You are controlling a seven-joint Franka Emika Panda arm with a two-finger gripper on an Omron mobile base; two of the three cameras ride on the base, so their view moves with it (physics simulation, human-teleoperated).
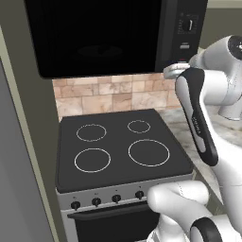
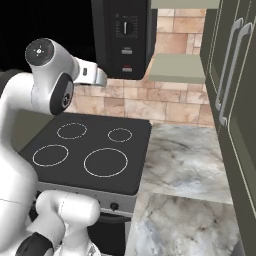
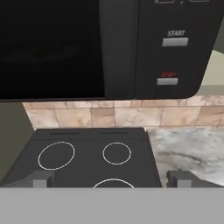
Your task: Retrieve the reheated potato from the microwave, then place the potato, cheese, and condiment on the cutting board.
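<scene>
The claw (image 3: 109, 179), its two dark tips spread wide and grasping nothing, hovers above the black stove (image 3: 87, 153), facing the closed microwave (image 3: 87, 48) mounted on the wall overhead.

A kitchen — 4-ring stove (image 1: 120, 146), microwave (image 1: 108, 35) above, tiled backsplash (image 2: 170, 102), marble counter (image 2: 185, 160).

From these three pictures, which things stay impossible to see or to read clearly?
- Inside of the large black boxy microwave: its dark door is shut, so the left base view and hand view show only faint shapes within.
- Markings around the round dial: too small to read in the right base view.
- Front burner ring of the black glass stove: cut by the claw's grey body in the hand view.
</scene>
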